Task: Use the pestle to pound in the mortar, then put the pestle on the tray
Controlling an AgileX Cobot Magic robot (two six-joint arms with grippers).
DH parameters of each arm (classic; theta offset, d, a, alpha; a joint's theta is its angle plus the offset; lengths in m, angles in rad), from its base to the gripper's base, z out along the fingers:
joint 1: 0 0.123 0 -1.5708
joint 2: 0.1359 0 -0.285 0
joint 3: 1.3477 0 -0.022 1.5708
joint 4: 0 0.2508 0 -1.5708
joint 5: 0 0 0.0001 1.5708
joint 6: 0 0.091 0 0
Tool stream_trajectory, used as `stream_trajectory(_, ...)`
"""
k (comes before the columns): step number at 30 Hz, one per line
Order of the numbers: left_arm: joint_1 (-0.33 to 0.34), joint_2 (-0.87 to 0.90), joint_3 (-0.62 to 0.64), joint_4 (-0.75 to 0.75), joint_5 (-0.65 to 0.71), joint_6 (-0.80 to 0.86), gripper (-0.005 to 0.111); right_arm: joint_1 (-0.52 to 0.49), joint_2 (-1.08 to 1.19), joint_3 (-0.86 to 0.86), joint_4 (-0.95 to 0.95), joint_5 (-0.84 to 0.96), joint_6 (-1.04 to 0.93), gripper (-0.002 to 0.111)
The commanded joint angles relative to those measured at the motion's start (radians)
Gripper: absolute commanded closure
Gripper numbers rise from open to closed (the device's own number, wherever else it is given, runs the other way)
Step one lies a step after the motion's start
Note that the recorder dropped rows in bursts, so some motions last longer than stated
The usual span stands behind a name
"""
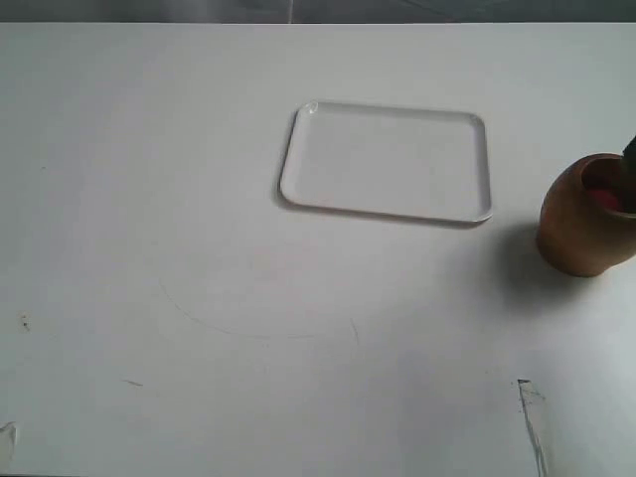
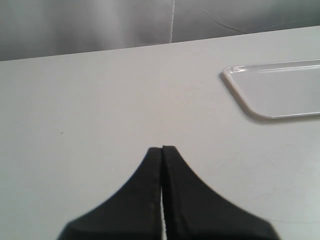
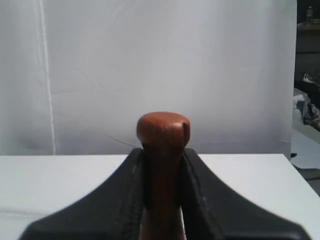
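Exterior view, lower right: thin grey streak [image 1: 532, 427] on the table [image 1: 199, 298]; scratch or glint, cannot tell. Lower left corner: small pale shape, cut off by the frame, not identifiable. Centre: faint curved mark, barely legible.

Right edge, mid-height: mortar [image 1: 581, 219] upright on the table, right side cropped by the frame, red showing inside the mouth. Dark sliver at the frame edge just above its rim; too little visible to name. Contents of the mouth next to the crop too blurred to sort out.

Further back, upper centre-right: tray [image 1: 388, 159] flat on the table, whole in frame, well apart from the mortar.

Left wrist view: left gripper [image 2: 162, 150] low over bare table, black fingers [image 2: 145, 195] pressed together tip to tip. Beyond the tips, two rounded corners of the tray [image 2: 280, 95], the rest cut by the frame edge. Grey backdrop past the table's far edge.

Right wrist view: right gripper [image 3: 163, 150] held about level, aimed across the table toward a white backdrop. Fingers [image 3: 125, 190] clamped on the pestle [image 3: 162, 130], one on each side of the shaft, rounded end standing clear past the tips. Other end of the pestle hidden out of frame; cannot tell from here whether it reaches into the mortar.
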State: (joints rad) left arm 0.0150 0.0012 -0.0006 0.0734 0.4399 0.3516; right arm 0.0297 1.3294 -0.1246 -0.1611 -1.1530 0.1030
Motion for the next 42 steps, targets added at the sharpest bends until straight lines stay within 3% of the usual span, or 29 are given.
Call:
stream_trajectory(1,-0.008,-0.001,0.001,-0.007,-0.003,-0.008,0.107,-0.008,0.162,-0.006,-0.006,-0.068,-0.021,0.108)
stream_trajectory(9,-0.008,-0.001,0.001,-0.007,-0.003,-0.008,0.107,-0.008,0.329,-0.007,0.022,-0.068,-0.036,0.108)
stream_trajectory(22,-0.008,-0.001,0.001,-0.007,-0.003,-0.008,0.107,-0.008,-0.262,-0.012,0.073,-0.068,0.087,0.108)
stream_trajectory(26,-0.008,-0.001,0.001,-0.007,-0.003,-0.008,0.107,-0.008,-0.313,-0.068,0.007,0.129,0.087,0.108)
stream_trajectory(29,-0.008,-0.001,0.001,-0.007,-0.003,-0.008,0.107,-0.008,-0.258,-0.083,-0.068,0.157,0.089,0.108)
stream_trajectory(42,-0.008,-0.001,0.001,-0.007,-0.003,-0.008,0.107,-0.008,0.188,-0.083,-0.035,0.153,0.015,0.108)
